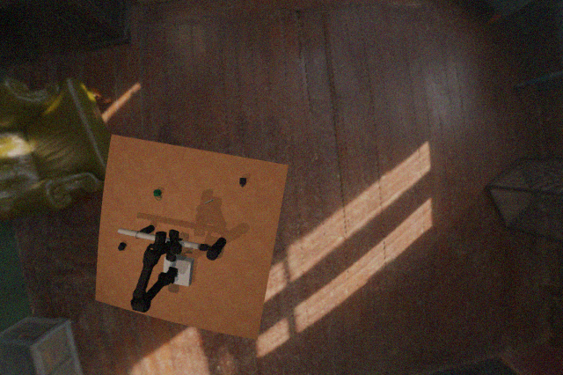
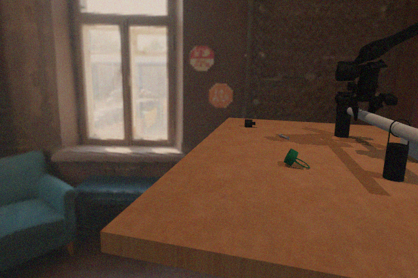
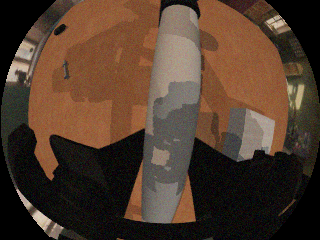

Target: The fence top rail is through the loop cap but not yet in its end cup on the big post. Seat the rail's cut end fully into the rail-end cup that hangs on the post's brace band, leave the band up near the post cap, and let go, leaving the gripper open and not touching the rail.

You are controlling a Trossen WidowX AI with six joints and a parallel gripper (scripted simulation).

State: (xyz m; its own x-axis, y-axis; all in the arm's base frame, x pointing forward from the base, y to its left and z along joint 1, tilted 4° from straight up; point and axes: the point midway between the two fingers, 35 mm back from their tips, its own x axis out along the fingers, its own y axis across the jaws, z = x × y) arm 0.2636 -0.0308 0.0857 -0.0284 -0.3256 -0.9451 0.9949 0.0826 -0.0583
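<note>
Closed firmly around the pale rail (image 1: pixel 186 243) (image 2: pixel 377 120) (image 3: pixel 175 60) with the black hand (image 1: pixel 173 245) (image 2: pixel 364 110) (image 3: pixel 166 135), between the two upright posts. Photographed above the brown table (image 1: pixel 227 307) (image 2: pixel 236 200) (image 3: pixel 45 100), with a finger on either side of the rail. Passes through the thin wire loop (image 2: pixel 390 131) at the smaller post (image 1: pixel 146 229) (image 2: pixel 395 162), with a length jutting out beyond it. Extends at the opposite end to the dark end cup (image 1: pixel 204 246) (image 3: pixel 191 7), beside the big post (image 1: pixel 216 248) (image 2: pixel 341 119). Appears to meet the cup's mouth from above and in the close view, though impossible to tell how deeply seated. Too dark around the big post to make out the band or its height. Held clear of the table, casting a long shadow across the brown surface. Seen near the hand from above, on the table, next to a pale box (image 1: pixel 183 270) (image 3: pixel 247 134). Surrounded farther out by a green cap (image 1: pixel 157 192) (image 2: pixel 291 157) with a ring, a small metal bolt (image 1: pixel 208 201) (image 2: pixel 283 136) (image 3: pixel 66 70) and a small black fitting (image 1: pixel 243 181) (image 2: pixel 249 123) (image 3: pixel 60 29). Set in the side view against a tall window (image 2: pixel 125 82) and a teal armchair (image 2: pixel 30 197), well apart from the table's working side.
</note>
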